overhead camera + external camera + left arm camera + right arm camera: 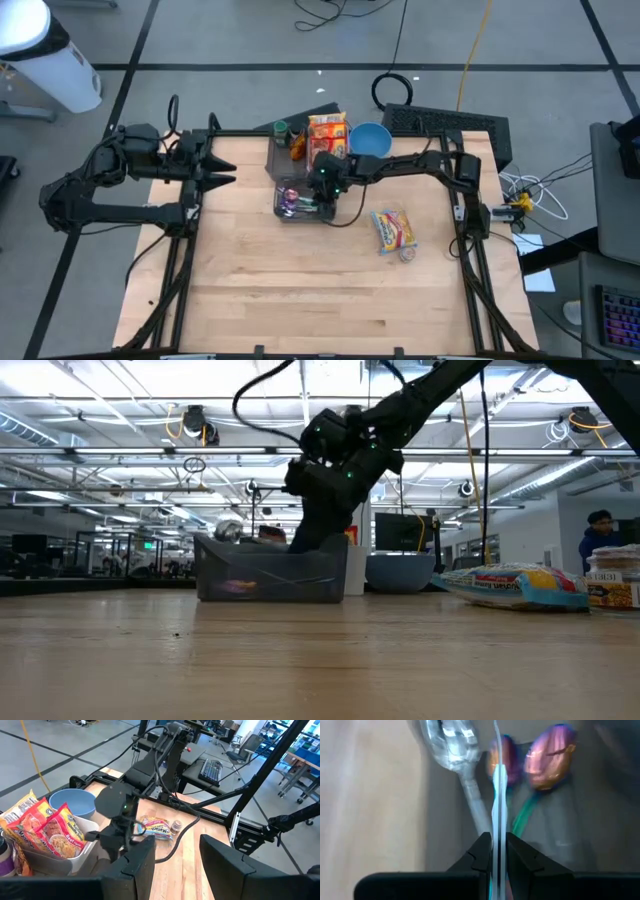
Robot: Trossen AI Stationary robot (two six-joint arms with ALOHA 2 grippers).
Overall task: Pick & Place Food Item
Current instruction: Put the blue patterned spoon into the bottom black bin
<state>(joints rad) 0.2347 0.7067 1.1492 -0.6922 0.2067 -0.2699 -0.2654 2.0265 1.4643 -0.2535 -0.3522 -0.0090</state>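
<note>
Inside the clear bin (300, 200), the right gripper (322, 197) has its fingers pinched on a thin, shiny utensil, so the pick is begun and placing remains, while the left gripper (222, 168) waits with fingers apart at the table's left edge.

Blue bowl (371, 139), red-and-orange noodle packets (327, 135), yellow-pink snack bag (393, 230), grey translucent bin (270, 575), light wood table (320, 290).

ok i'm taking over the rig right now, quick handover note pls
Right gripper is down in the clear bin at table centre, fingers pinched on a thin, shiny utensil.
Left gripper is open, parked at the table's left edge.
Snack bag and a small cup lie on the wood to the right of the bin; noodle packs and blue bowl sit at the back.
Left: release the utensil in the bin.
</note>
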